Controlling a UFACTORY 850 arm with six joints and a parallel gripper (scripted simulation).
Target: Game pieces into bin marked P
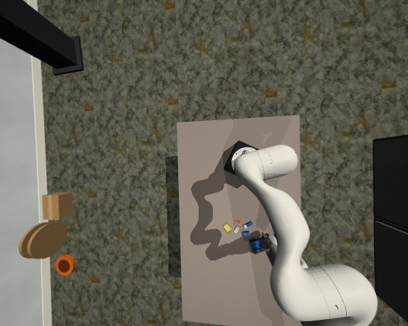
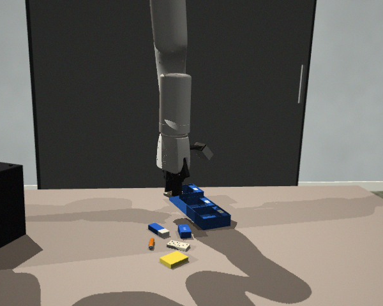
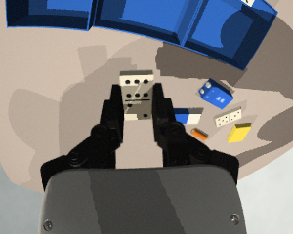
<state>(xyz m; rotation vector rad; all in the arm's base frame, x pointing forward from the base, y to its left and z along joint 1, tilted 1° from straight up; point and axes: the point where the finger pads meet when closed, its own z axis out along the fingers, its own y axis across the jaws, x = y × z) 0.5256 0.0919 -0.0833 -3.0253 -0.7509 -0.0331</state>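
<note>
My gripper (image 3: pixel 137 96) is shut on a cream domino (image 3: pixel 137 94) with black pips and holds it upright just above the table, beside the middle of a row of blue bins (image 2: pixel 202 210). In the wrist view the bins (image 3: pixel 141 3) lie just ahead of the domino. A second domino (image 2: pixel 178 245) lies flat on the table. From above, the gripper (image 1: pixel 264 240) sits by the bins (image 1: pixel 256 244).
On the table near the second domino lie a small blue block (image 2: pixel 184 231), a blue and white eraser (image 2: pixel 158 230), an orange cylinder (image 2: pixel 150 243) and a yellow block (image 2: pixel 173 259). A black box (image 2: pixel 3 204) stands at the table's left.
</note>
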